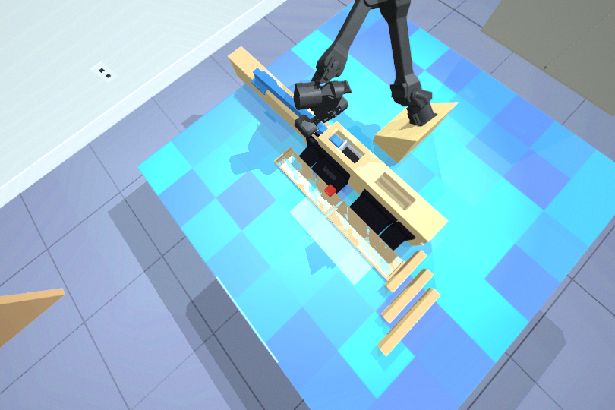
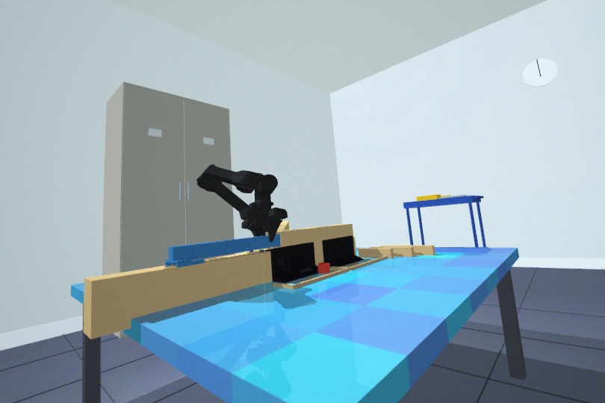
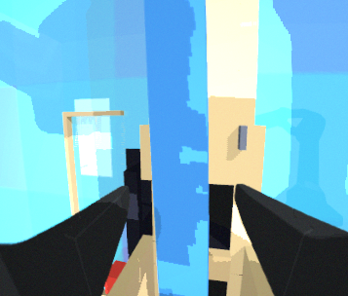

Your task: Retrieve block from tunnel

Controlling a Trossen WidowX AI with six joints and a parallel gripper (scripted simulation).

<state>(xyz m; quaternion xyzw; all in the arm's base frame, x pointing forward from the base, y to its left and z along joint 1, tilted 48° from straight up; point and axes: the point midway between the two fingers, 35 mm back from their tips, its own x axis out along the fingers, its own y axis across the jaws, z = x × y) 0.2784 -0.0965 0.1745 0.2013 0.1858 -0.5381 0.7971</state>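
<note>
Two parted fingers of the pincer [image 1: 308, 139] [image 2: 271, 237] [image 3: 182, 189] flank the blue handle [image 1: 285, 95] [image 2: 222, 247] [image 3: 178, 146], while the red block [image 1: 330, 190] [image 2: 323, 267] [image 3: 115, 276] sits outside the tunnel [image 1: 392, 174] [image 2: 317, 234].

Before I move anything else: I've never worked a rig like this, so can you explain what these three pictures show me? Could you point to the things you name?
The machine is a single black arm [image 1: 399, 42] [image 2: 264, 188], bolted to a wooden wedge [image 1: 401, 139]. One picture looks down from above, one across the table from beyond its edge, and one from the wrist, past the jaws [image 1: 317, 133] [image 2: 271, 238].

On the table [image 1: 278, 266] [image 2: 361, 320] stands a long wooden tunnel [image 1: 370, 166] [image 2: 317, 230] with openings in its top and side. A blue bar [image 1: 280, 92] [image 2: 224, 247] [image 3: 178, 146] runs into one end, apparently the handle. A red block [image 1: 330, 190] [image 2: 323, 267] [image 3: 115, 274] sits outside, by the tunnel's open side. Three loose rods [image 1: 407, 294] lie past the far end.

The jaws are parted on either side of the blue bar, with a gap at each side, so nothing is held.
</note>
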